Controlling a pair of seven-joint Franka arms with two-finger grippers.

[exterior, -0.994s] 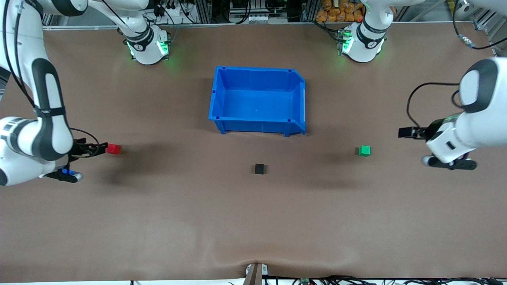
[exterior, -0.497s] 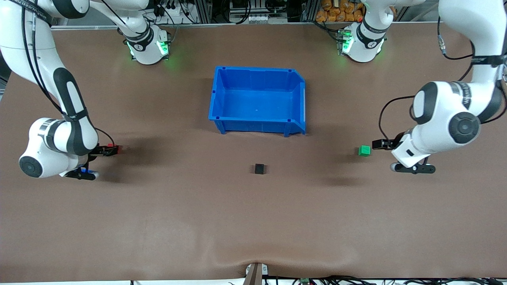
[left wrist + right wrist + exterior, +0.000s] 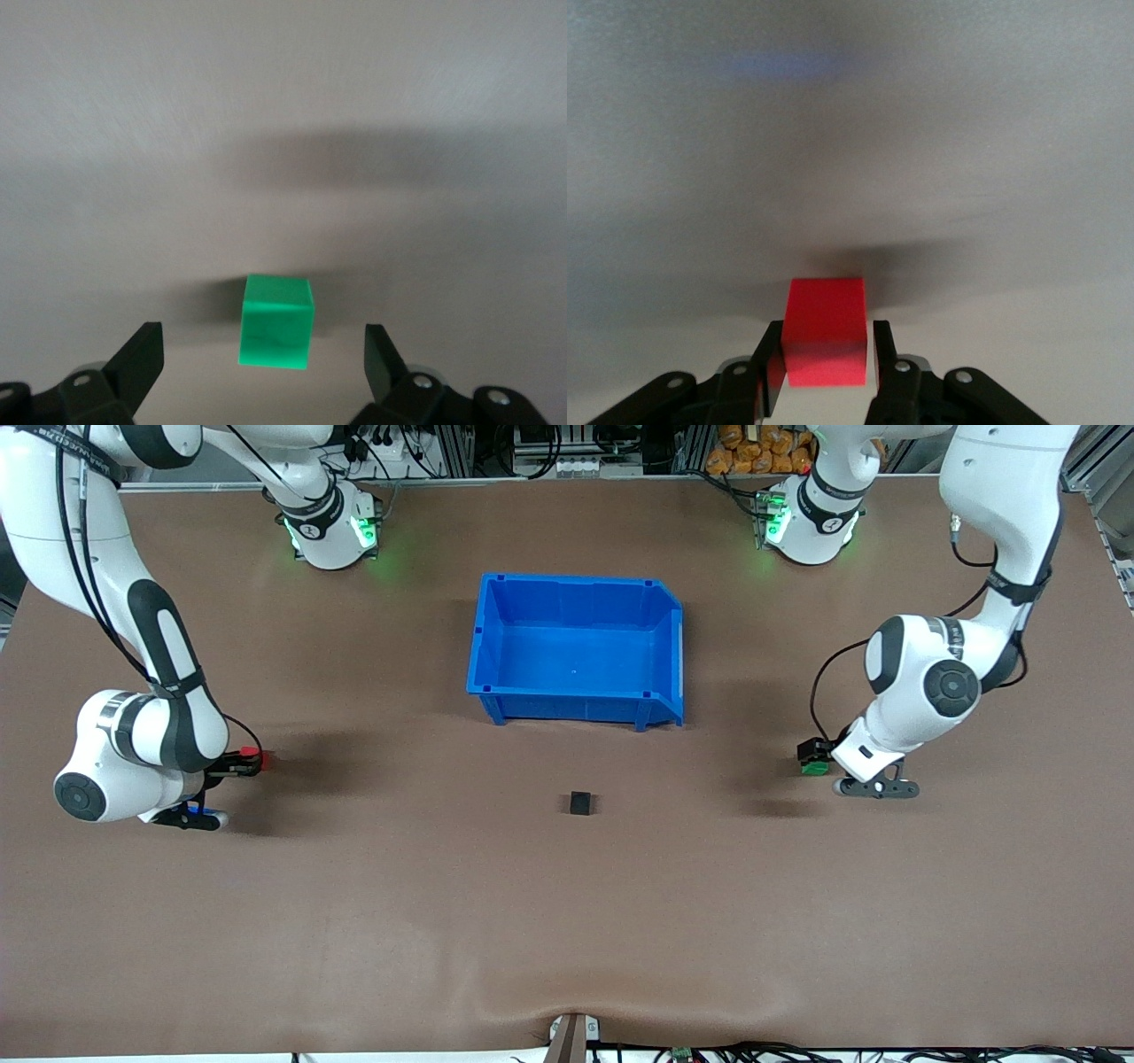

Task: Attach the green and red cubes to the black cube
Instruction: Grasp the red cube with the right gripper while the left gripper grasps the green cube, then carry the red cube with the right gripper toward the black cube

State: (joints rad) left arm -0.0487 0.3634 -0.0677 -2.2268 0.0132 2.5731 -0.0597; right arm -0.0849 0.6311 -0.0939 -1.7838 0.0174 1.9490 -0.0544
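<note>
left hand (image 3: 257,363): low, fingers spread wide | right hand (image 3: 824,359): low, fingers closed in

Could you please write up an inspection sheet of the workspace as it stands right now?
Surface: brown table, bare around the cubes.
Job's things: red cube, green cube and black cube all apart.
Clutter: blue bin, nothing in it.
Grippers: right gripper shut on red cube; left gripper open, fingers either side of green cube, not touching.
Cables: black cables along both arms.
Surroundings: equipment past the table's edge by the robots' bases.
</note>
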